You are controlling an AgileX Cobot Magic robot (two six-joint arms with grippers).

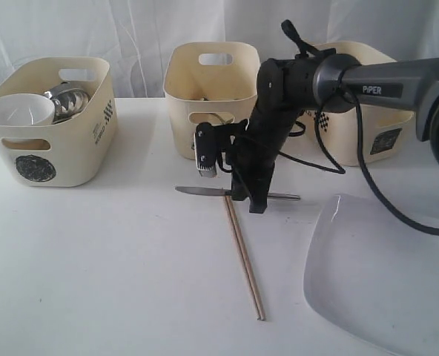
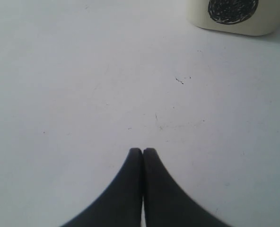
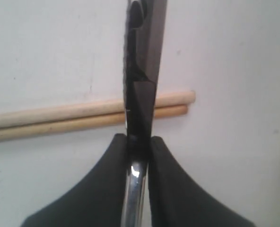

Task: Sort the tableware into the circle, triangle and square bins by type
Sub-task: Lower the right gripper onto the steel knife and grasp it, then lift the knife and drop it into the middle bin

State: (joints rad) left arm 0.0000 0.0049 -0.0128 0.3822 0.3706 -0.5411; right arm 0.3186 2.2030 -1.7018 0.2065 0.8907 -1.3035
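Exterior view: white bowl (image 1: 19, 110), steel bowl (image 1: 68, 101) in left bin (image 1: 56, 159). Right gripper (image 1: 249, 197) clenched on knife (image 1: 197, 191); left gripper (image 2: 143, 151) pressed together, empty. Chopsticks (image 1: 243, 256), plate (image 1: 383, 274) unsorted.

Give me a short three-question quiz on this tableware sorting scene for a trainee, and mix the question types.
1. True or false: the right gripper is shut on the grey metal knife.
2. Fill in: the left gripper, holding nothing, is ____.
3. Multiple choice: the round white bowl sits in A) the right gripper, B) the cream plastic bin at the exterior view's left, C) the left gripper.
Key: 1 true; 2 shut; 3 B.
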